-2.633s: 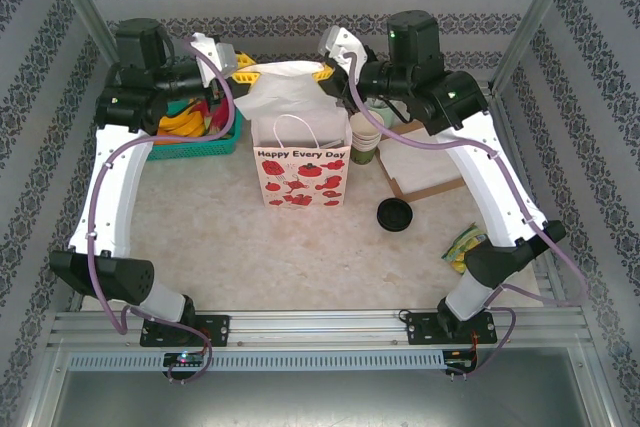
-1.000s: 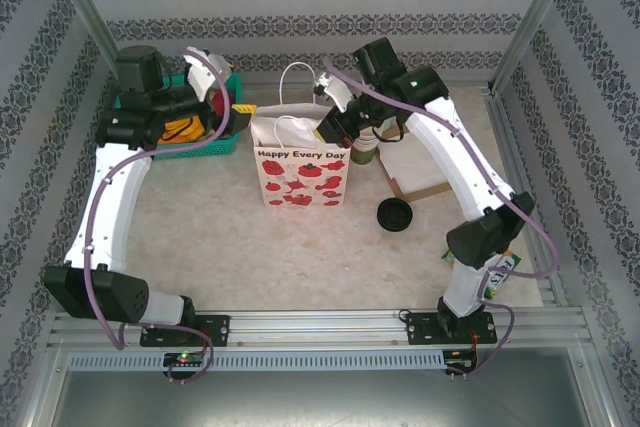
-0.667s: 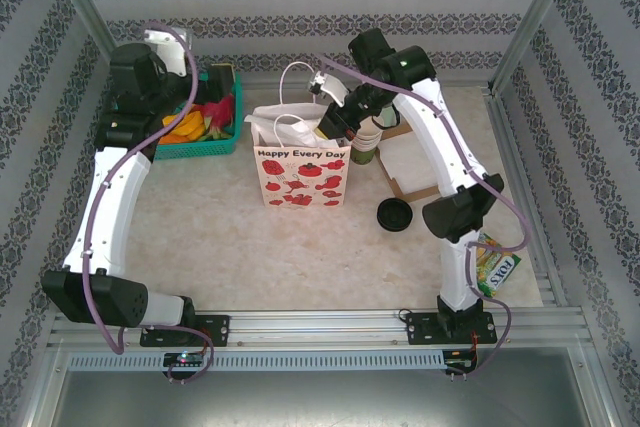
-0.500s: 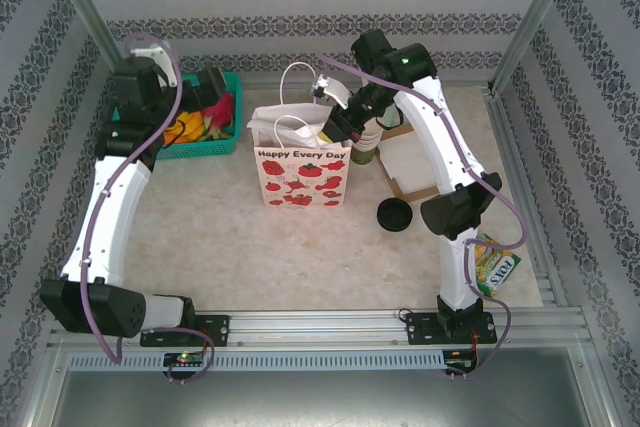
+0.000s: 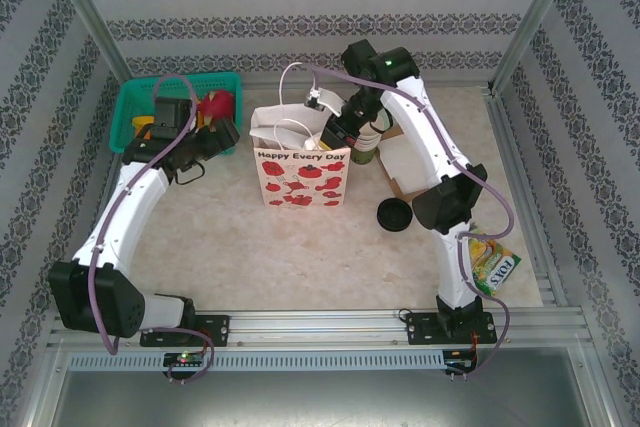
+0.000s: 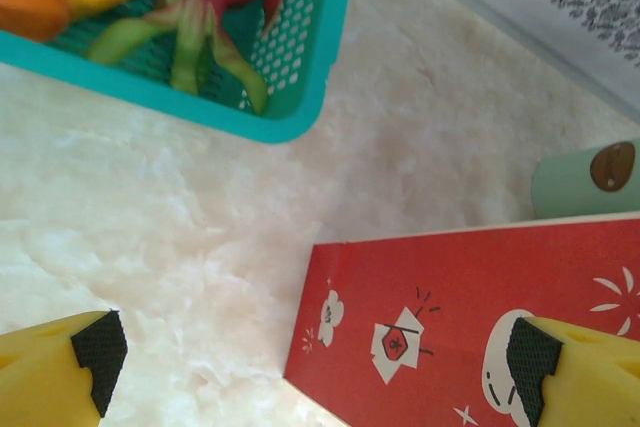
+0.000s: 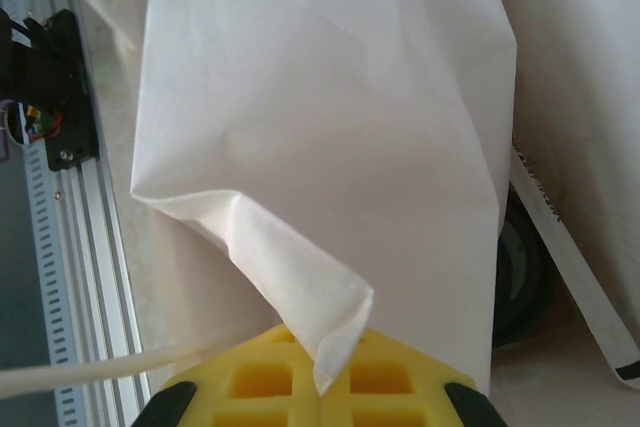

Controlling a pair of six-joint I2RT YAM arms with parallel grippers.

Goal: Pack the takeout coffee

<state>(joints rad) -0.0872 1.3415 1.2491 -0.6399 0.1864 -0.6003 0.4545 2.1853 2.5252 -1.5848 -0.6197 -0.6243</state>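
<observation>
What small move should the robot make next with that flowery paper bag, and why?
Probably tug the pinched rim slightly outward to widen the mouth. The right hand is shut on the gift bag's white edge, which looks creased and folded over. The open left hand hangs empty beside the bag, so the opening seems not ready yet.

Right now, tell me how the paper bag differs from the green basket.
The paper bag has a white front with red flowers and stands tall; the green basket is a low mesh tray. The bag sits mid-table, the basket in the far left corner. The right gripper is at the bag's open mouth, while the basket holds fruit. Both are open-topped and rest on the table.
</observation>
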